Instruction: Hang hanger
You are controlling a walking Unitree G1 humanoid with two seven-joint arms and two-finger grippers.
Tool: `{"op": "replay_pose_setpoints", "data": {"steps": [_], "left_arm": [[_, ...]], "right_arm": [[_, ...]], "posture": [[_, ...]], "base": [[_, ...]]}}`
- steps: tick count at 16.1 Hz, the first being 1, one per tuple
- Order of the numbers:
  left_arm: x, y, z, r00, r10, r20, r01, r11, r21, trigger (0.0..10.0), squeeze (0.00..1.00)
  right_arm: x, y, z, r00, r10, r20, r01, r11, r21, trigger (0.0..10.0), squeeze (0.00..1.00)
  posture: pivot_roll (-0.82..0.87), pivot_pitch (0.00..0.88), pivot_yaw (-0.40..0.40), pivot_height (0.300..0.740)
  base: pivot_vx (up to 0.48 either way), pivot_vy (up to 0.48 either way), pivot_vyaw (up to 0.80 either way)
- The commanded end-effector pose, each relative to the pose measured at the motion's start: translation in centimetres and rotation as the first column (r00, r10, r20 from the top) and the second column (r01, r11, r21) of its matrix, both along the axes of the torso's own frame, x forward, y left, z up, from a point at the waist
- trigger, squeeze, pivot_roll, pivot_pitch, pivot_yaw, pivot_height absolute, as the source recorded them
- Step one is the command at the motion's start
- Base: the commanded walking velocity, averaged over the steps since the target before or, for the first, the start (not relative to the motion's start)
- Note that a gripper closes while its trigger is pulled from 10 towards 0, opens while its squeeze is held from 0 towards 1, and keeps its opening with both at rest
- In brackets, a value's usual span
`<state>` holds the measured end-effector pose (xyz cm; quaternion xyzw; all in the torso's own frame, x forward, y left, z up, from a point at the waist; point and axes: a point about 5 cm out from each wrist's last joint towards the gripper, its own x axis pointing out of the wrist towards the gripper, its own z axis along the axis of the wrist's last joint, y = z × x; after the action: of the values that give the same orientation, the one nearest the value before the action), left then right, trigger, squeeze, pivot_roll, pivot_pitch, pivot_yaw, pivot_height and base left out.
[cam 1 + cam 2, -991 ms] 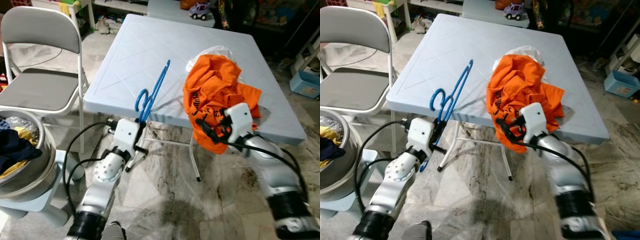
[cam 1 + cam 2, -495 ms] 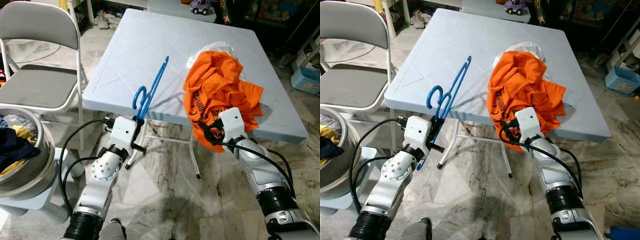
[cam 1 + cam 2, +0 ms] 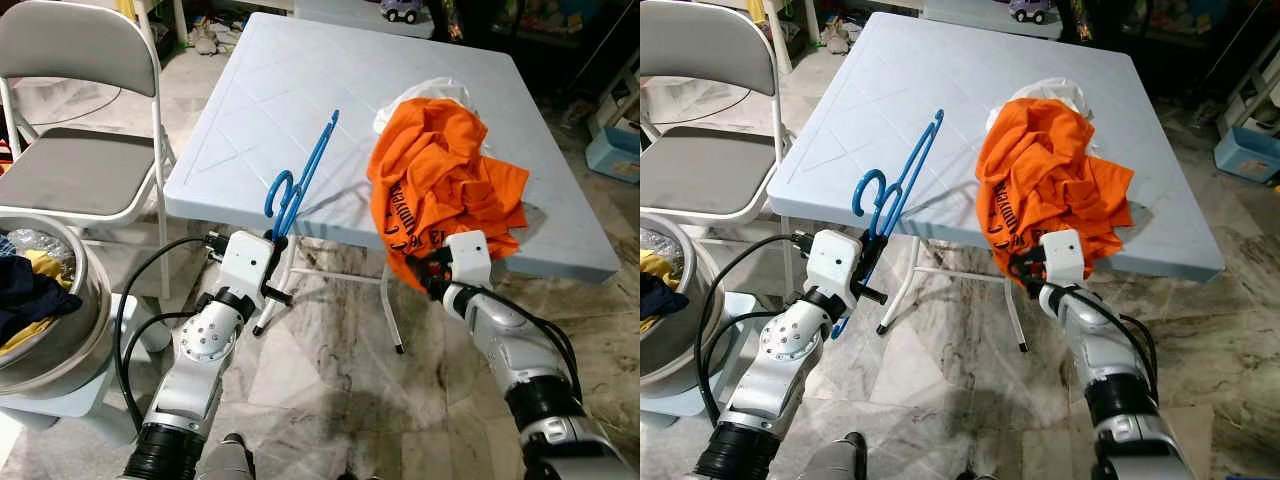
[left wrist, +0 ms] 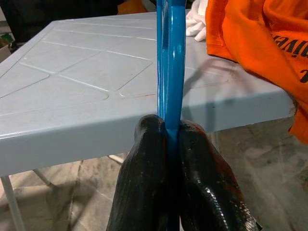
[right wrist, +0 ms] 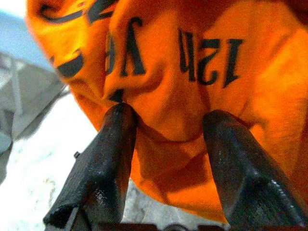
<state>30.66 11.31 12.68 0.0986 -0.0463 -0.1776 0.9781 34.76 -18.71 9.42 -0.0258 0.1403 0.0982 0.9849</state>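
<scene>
Left gripper (image 4: 171, 132) is pinched tight on the blue plastic hanger (image 3: 305, 178), holding it near its middle, edge-on, just off the near edge of the pale blue folding table (image 3: 270, 90); the hook end sits near the wrist, the rest slants up over the near-left part of the tabletop. Right gripper (image 5: 168, 130) is spread wide, fingers (image 5: 103, 159) either side of the hanging hem of the orange T-shirt (image 3: 440, 180), fabric between them but not clamped. The shirt is heaped at the table's near-right edge, its tail draping over it, with a white cloth (image 3: 432, 92) behind. Judgement: the hanger is light, stiff and thin, likely slick, so it can pivot in a two-finger pinch; grip near a corner or the hook neck is steadier. The shirt is soft and limp; take it at collar or shoulder seam, not the hem. Grey folding chair (image 3: 80, 150) and laundry basin (image 3: 60, 330) stand to the left.
</scene>
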Motion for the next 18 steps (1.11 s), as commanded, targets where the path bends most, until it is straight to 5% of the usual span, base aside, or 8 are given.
{"op": "replay_pose_setpoints", "data": {"steps": [1,8,17,18], "left_arm": [[-0.1,-0.2,-0.2,1.0,-0.011,-0.016,0.011,1.0,0.009,10.0,0.0],[-0.2,0.1,-0.1,1.0,-0.005,-0.016,0.005,1.0,0.013,10.0,0.0],[-0.2,0.1,0.7,1.0,-0.015,0.02,0.015,1.0,-0.024,10.0,0.0],[-0.1,0.2,1.0,1.0,-0.009,0.028,0.01,1.0,-0.03,10.0,0.0]], "right_arm": [[0.2,-0.8,0.1,0.998,-0.054,0.011,0.054,0.998,0.025,0.0,0.0],[2.1,-0.5,3.9,0.963,-0.186,0.193,0.14,0.963,0.231,0.0,0.0],[3.7,-0.3,9.2,0.91,-0.133,0.392,0.019,0.959,0.283,0.0,0.0],[3.1,-0.3,10.6,0.872,-0.12,0.474,-0.039,0.95,0.311,0.0,0.0]], "posture": [[0.3,0.191,-0.138,0.74],[0.32,0.191,-0.139,0.74],[0.34,0.185,-0.144,0.74],[0.34,0.184,-0.146,0.74]], "base": [[0.0,0.0,0.0],[0.0,0.0,0.0],[0.0,0.0,0.0],[0.0,0.0,0.0]]}}
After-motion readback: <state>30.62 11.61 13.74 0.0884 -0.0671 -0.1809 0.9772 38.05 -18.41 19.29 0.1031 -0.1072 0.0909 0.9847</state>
